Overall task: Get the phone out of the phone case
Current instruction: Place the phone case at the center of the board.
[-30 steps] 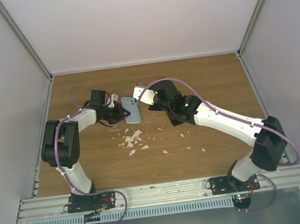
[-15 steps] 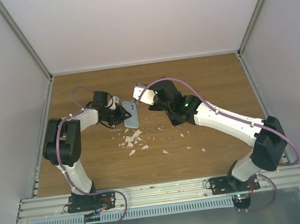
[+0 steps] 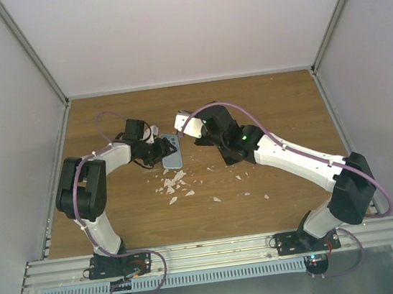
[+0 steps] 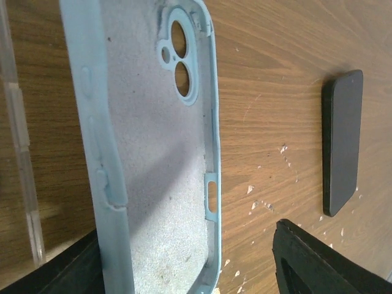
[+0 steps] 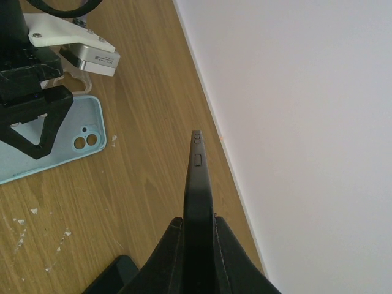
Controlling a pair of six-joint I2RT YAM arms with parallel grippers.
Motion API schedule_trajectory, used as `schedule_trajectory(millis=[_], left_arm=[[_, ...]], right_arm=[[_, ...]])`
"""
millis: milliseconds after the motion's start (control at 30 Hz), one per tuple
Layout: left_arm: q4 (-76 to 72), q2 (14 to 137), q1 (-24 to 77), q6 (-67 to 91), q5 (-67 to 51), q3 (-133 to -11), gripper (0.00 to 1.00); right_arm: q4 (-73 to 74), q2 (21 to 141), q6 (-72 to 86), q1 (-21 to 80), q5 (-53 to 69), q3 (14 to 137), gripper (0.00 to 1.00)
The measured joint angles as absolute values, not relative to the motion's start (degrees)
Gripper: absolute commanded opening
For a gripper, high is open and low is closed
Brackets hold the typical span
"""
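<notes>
Pinching phone (image 5: 196, 171) edge-on: R gripper (image 5: 197, 225).

The empty light-blue phone case (image 4: 153, 153) is showing its grey lining and camera cutout while tilting between the parted fingers of the left claw (image 3: 159, 150), and the black phone (image 5: 199, 184) is being held apart, edge-on, in the right claw (image 5: 199, 225).

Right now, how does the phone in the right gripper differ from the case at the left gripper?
Colour: the phone is black; the case is light blue with grey lining. Pose: the phone shows edge-on in the right wrist view, clamped in the right gripper; the case shows its broad open face at the open left gripper. Build: the phone is solid; the case is an empty shell. Shared: neither touches the other.
</notes>
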State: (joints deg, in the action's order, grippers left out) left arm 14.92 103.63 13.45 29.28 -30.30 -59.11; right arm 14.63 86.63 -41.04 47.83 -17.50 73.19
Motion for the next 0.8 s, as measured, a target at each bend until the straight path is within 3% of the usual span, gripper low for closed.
schedule_trajectory(millis=[167, 300, 800], left_arm=[[15.5, 102.7, 13.5, 28.8, -28.8, -59.1, 0.82], [15.9, 102.1, 13.5, 28.3, -27.3, -59.1, 0.98], [16.6, 97.5, 14.7, 27.4, -26.5, -62.2, 0.99]], right_arm=[[14.7, 86.6, -41.0, 47.8, -17.5, 73.2, 0.00], [14.7, 86.6, -41.0, 47.8, -17.5, 73.2, 0.01], [15.4, 86.6, -42.5, 46.9, -17.6, 74.0, 0.01]])
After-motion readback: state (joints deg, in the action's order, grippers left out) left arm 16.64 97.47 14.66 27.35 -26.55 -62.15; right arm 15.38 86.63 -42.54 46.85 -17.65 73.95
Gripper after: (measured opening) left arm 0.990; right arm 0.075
